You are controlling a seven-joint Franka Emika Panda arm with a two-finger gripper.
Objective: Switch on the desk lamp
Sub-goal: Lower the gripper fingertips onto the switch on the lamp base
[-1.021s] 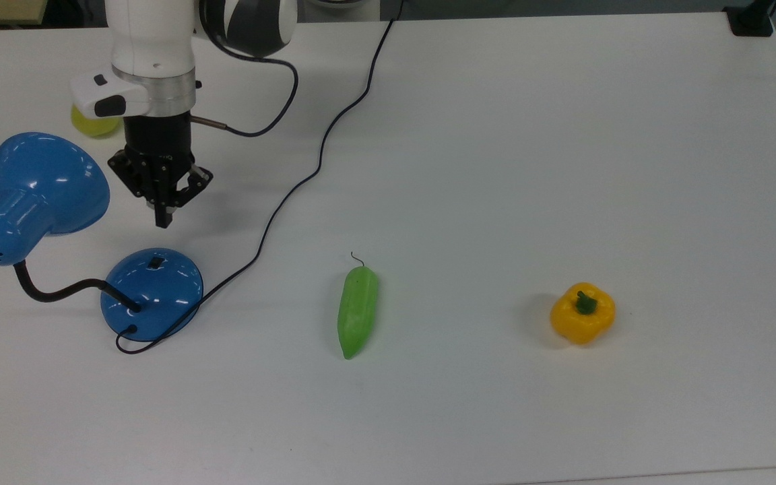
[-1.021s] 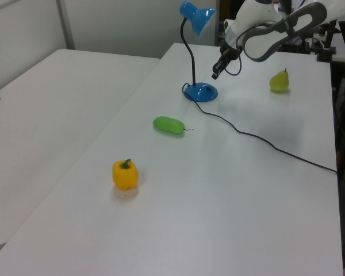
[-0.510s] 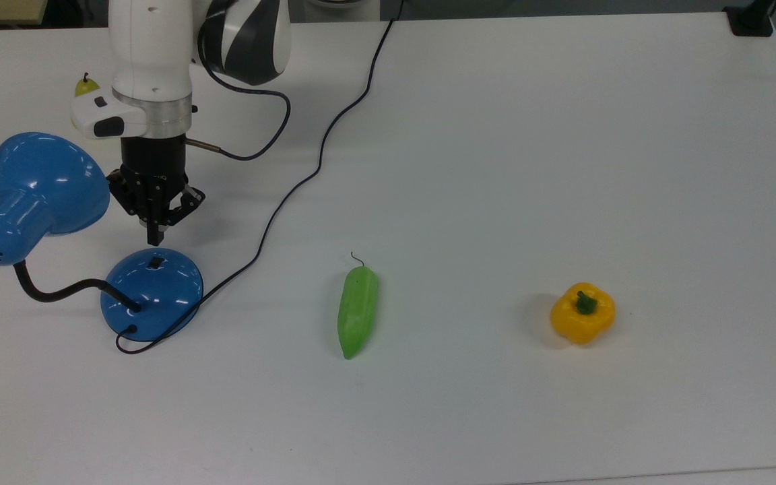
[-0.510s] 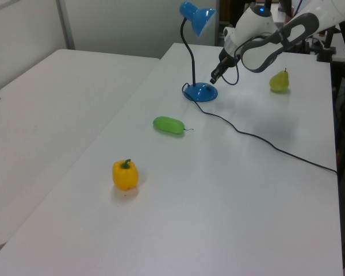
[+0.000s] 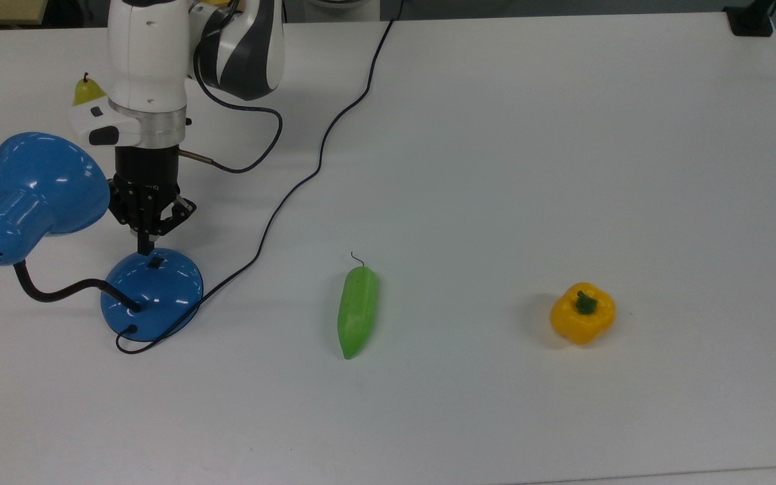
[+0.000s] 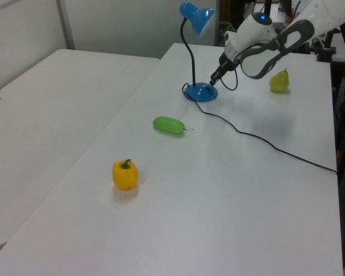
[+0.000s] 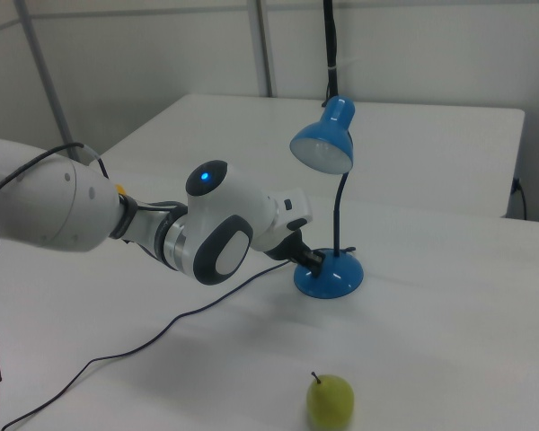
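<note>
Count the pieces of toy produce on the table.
3: a pear behind the arm near the top view's left, a green cucumber-like vegetable mid-table, and a yellow bell pepper toward the top view's right.

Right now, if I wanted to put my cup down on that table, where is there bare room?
Bare tabletop lies between the green cucumber and the yellow bell pepper, and in the whole stretch beyond the black cord toward the top view's right. It is crowded at the top view's left, where the claw, desk lamp and pear sit.

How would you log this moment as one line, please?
phase: reaching switch | claw: shut, tip at lamp base switch | desk lamp: unlit
</note>
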